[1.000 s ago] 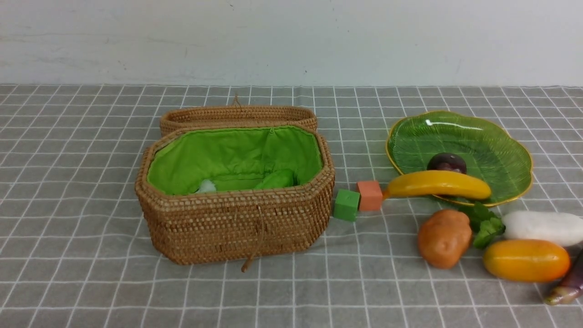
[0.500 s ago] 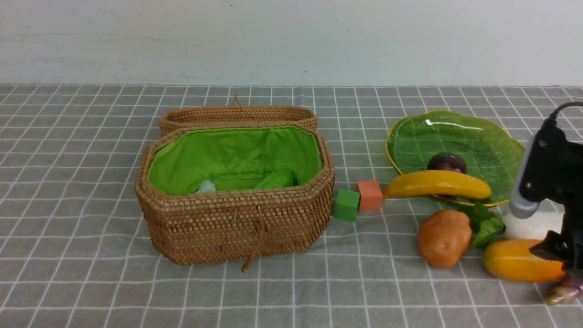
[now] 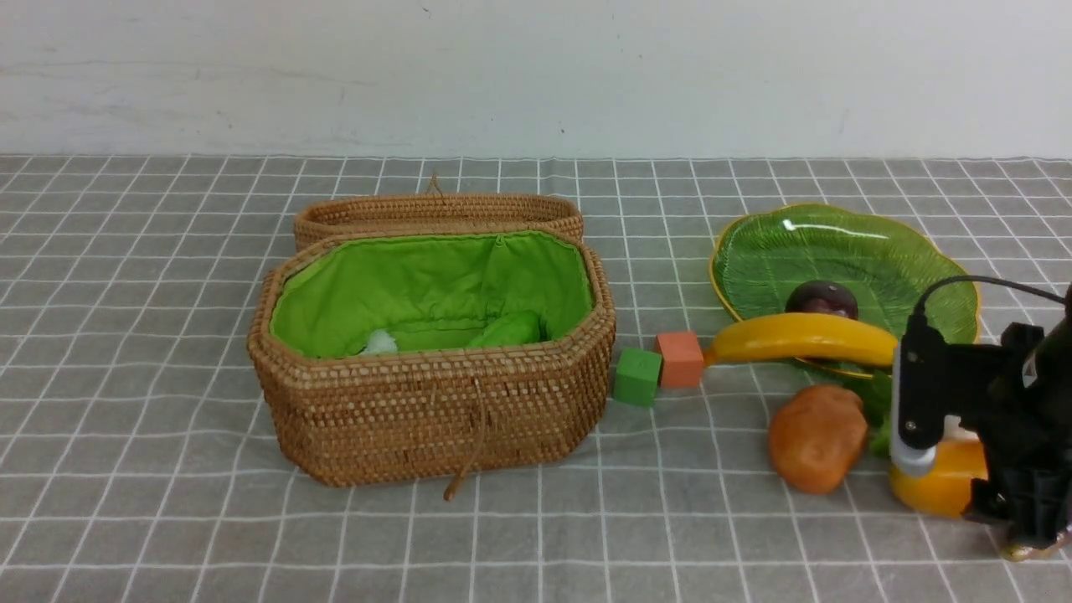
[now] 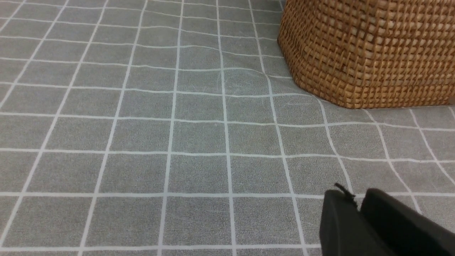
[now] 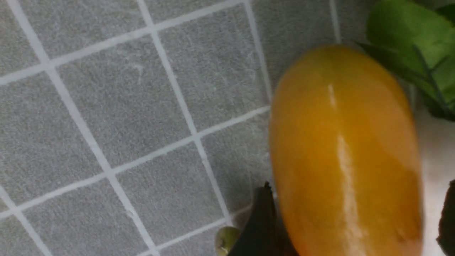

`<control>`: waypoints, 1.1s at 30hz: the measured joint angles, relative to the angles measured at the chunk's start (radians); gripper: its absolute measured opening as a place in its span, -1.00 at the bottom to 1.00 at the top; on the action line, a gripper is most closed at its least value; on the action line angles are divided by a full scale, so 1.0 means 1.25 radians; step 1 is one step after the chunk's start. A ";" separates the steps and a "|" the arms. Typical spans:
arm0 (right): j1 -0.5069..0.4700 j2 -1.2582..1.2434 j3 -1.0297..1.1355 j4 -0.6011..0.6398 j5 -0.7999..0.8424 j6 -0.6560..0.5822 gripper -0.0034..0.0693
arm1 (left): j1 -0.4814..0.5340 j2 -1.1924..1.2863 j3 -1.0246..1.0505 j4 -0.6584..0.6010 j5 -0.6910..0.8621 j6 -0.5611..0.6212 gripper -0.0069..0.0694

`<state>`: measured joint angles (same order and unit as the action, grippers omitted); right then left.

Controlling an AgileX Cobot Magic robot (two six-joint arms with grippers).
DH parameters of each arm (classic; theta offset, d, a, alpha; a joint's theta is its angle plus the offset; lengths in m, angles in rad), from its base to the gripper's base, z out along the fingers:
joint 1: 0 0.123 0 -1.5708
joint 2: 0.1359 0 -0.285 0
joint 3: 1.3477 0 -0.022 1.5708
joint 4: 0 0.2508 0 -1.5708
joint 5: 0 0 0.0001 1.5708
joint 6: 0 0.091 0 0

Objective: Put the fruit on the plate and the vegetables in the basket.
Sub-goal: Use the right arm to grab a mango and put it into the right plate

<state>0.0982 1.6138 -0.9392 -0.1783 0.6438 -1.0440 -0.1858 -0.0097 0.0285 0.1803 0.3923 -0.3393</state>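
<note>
The basket stands open at centre left with a green gourd inside. On the plate at the right lies a plum; the banana rests across its front rim. The potato sits in front of the plate. My right gripper is down over the mango, open. In the right wrist view its fingers straddle the mango with a gap at one side. The radish lies just beyond. My left gripper is shut and empty above the cloth, near the basket.
A green cube and an orange cube sit between basket and plate. The eggplant tip shows under my right arm. Radish leaves lie beside the potato. The basket lid hangs open behind.
My right arm came in from the right edge and dropped over the mango, now covering most of the radish and eggplant. Nothing else has moved.
</note>
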 joint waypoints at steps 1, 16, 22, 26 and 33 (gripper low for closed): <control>0.000 0.010 0.000 -0.002 0.000 0.000 0.70 | 0.000 0.000 0.000 0.000 0.000 0.000 -0.59; 0.001 -0.001 -0.005 0.025 0.054 -0.018 0.37 | 0.000 0.000 0.000 0.000 0.000 0.000 -0.55; 0.001 -0.046 -0.061 0.143 0.140 -0.043 0.37 | 0.000 0.000 0.000 0.000 0.000 0.000 -0.53; -0.009 -0.060 -0.185 0.245 0.180 -0.013 0.37 | 0.000 0.000 0.000 0.000 0.000 0.000 -0.52; -0.077 0.033 -0.394 0.318 0.163 0.141 0.37 | 0.000 0.000 0.000 0.000 0.000 0.000 -0.50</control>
<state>0.0014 1.6551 -1.4316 0.2195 0.8477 -0.8678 -0.1858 -0.0097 0.0285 0.1803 0.3923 -0.3393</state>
